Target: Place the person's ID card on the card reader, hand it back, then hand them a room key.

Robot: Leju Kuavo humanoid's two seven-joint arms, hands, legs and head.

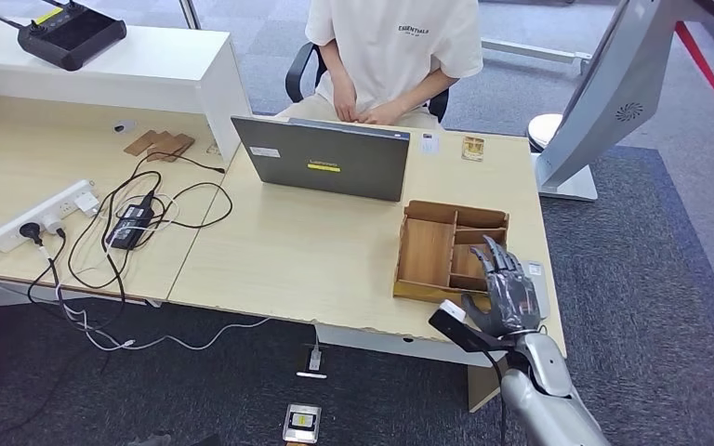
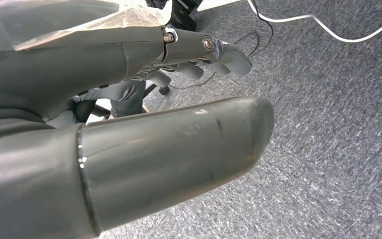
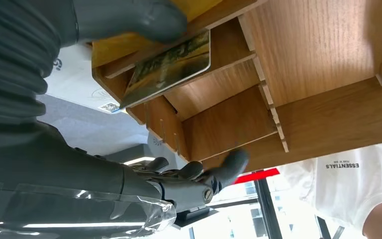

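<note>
A wooden organizer (image 1: 432, 249) with several compartments stands near the desk's right front corner. My right hand (image 1: 507, 293) hovers over its near right compartments, fingers spread. In the right wrist view a picture-printed card (image 3: 171, 67) leans in one compartment of the organizer (image 3: 323, 55). My thumb (image 3: 144, 20) lies by the organizer's front wall, clear of the card, while the fingers (image 3: 204, 177) stay apart from it. Another brownish card (image 1: 472, 148) lies by a small white device (image 1: 429, 143) at the far edge, before the seated person (image 1: 392, 56). My left hand (image 2: 144, 144) hangs over the carpet, holding nothing.
A grey laptop (image 1: 327, 160) stands open mid-desk, its back to me. Left of it are a power strip (image 1: 42, 216), an adapter and tangled cables (image 1: 149, 214). A white display stand (image 1: 604, 102) rises beyond the desk's right end. Bare desktop (image 1: 307, 251) lies between laptop and front edge.
</note>
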